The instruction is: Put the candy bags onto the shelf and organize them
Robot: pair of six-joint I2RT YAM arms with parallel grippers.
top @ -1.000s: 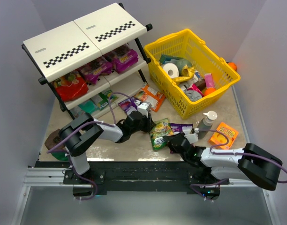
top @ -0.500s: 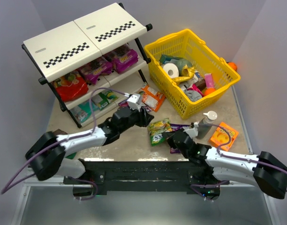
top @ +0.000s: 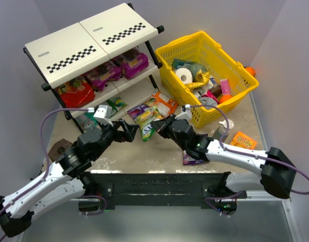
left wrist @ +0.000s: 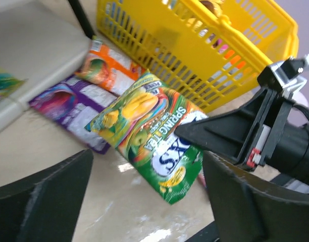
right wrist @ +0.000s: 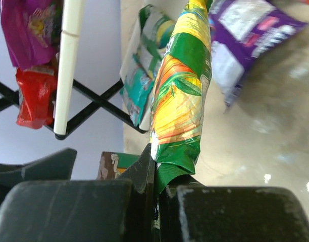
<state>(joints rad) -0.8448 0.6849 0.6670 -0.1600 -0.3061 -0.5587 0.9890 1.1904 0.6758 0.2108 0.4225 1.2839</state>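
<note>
My right gripper (top: 162, 127) is pinched shut on one edge of the green bag (top: 146, 122), which hangs clear of the table. My left gripper (top: 128, 132) gapes wide, the bag just ahead of its jaws. It looks like a hand-over: left has let go of the free end (shelf (top: 84, 43) lies behind it).
</note>
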